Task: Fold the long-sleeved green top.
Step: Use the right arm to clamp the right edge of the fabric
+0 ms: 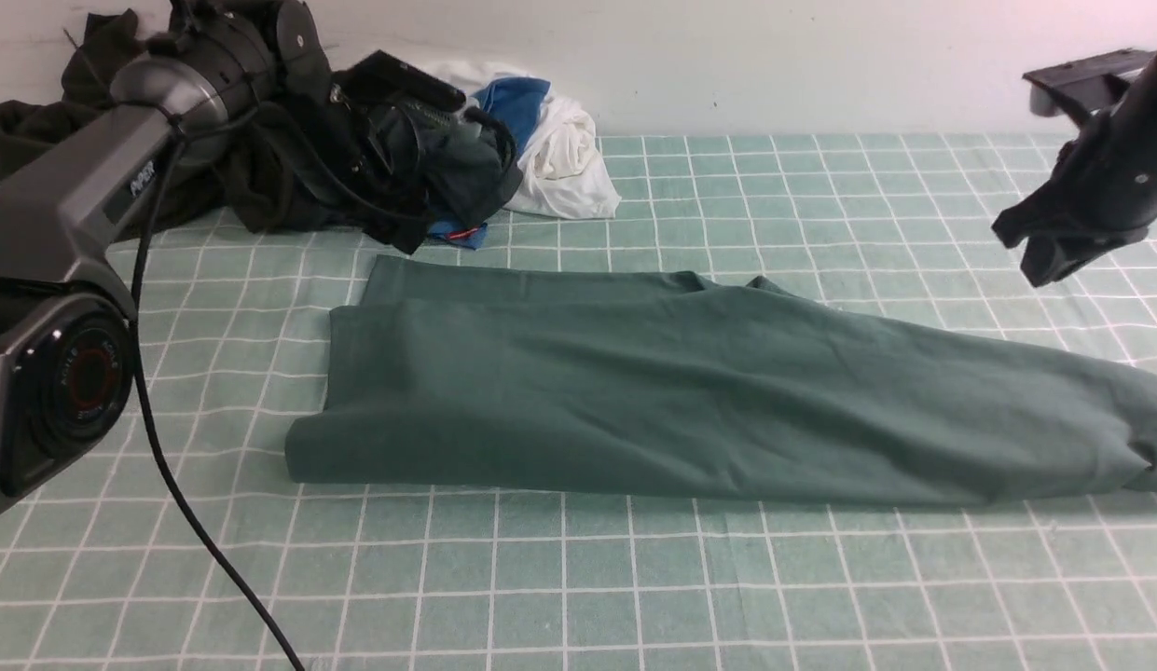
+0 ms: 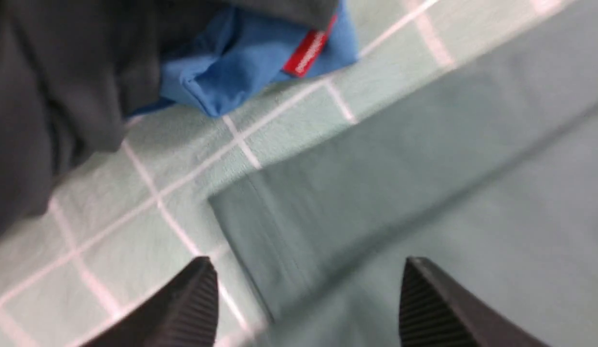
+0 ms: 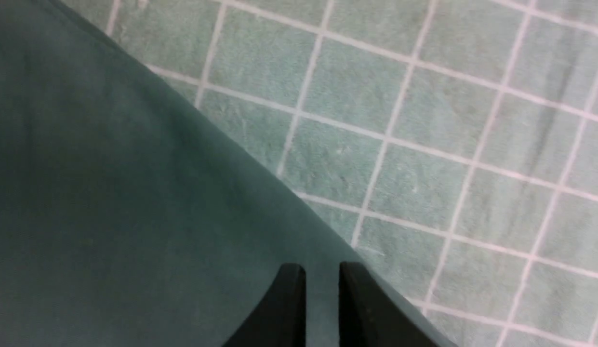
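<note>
The green long-sleeved top [image 1: 681, 401] lies folded into a long band across the checked table, from the left middle to the right edge. My left gripper [image 2: 306, 262] is open and empty. It hovers over the top's far left corner [image 2: 376, 183]; in the front view it is lost against the dark clothes. My right gripper [image 1: 1021, 252] hangs raised above the table, beyond the top's right part. Its jaws [image 3: 322, 270] stand almost together with nothing between them, over the top's edge [image 3: 111, 193]. The logo, neck and cuffs are hidden.
A clothes pile sits at the back left: a dark olive-black garment [image 1: 37, 121], a dark grey-teal one [image 1: 447, 168], a white one [image 1: 564, 158] and a blue one with a red tag [image 2: 241, 72]. My left arm's cable [image 1: 168, 466] trails across the cloth [image 1: 578, 596].
</note>
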